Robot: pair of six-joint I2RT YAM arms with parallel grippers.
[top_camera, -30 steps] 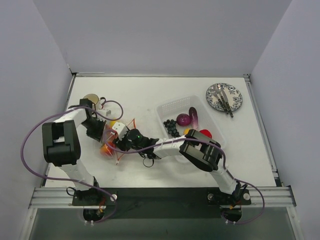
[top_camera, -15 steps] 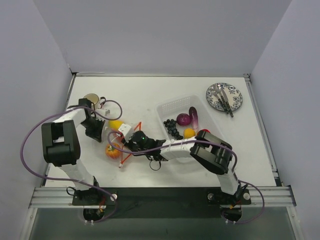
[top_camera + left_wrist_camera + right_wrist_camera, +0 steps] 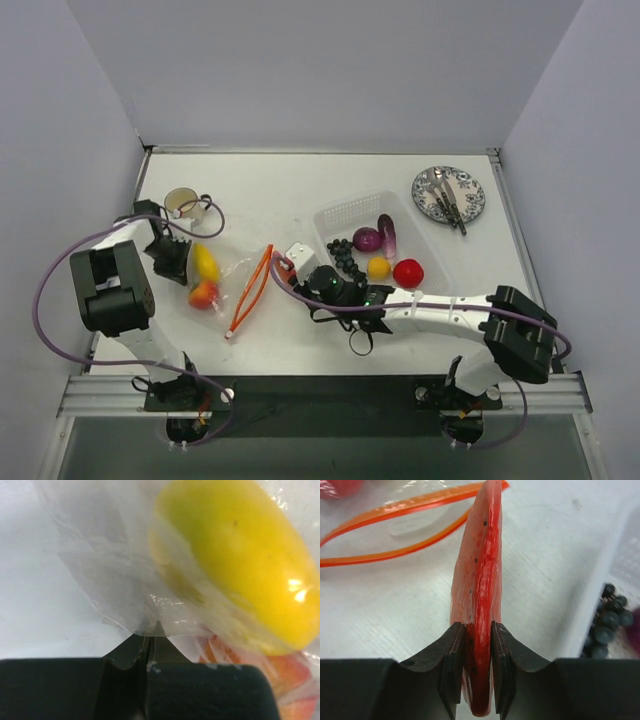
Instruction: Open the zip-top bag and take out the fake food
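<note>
From above, the bag point(image 3: 228, 278) lies at the left of the table point(image 3: 300, 190) with its orange zip point(image 3: 251, 289) parted, so the opening looks done. The tray point(image 3: 345, 212) to its right already holds grapes point(image 3: 343, 256), two purple pieces, a small orange one and a red ball point(image 3: 408, 272). A yellow fruit point(image 3: 205, 262) and a red fruit point(image 3: 203, 294) are left in the bag. The left gripper point(image 3: 176, 262) sits at the bag's far end and the right gripper point(image 3: 290, 263) between zip and tray, with a red sliver at its tip. How either pair of jaws stands is too small to read here. A plate point(image 3: 448, 193) and a cup point(image 3: 183, 203) stand apart. At the left wrist, the left gripper point(image 3: 150, 645) has its jaws pressed together on a fold of bag film, with the yellow fruit point(image 3: 235, 555) and the red fruit point(image 3: 282, 685) behind the plastic. The bag's mouth is out of frame. At the right wrist, the right gripper point(image 3: 479, 635) pinches a watermelon slice point(image 3: 482, 580) edge-on, outside the bag and short of the tray point(image 3: 615, 555). The zip point(image 3: 410, 507) lies behind it and the grapes point(image 3: 609, 625) to the right. I judge one piece is on its way out and two are left. Whether more pieces hide in the bag's folds I cannot tell.
</note>
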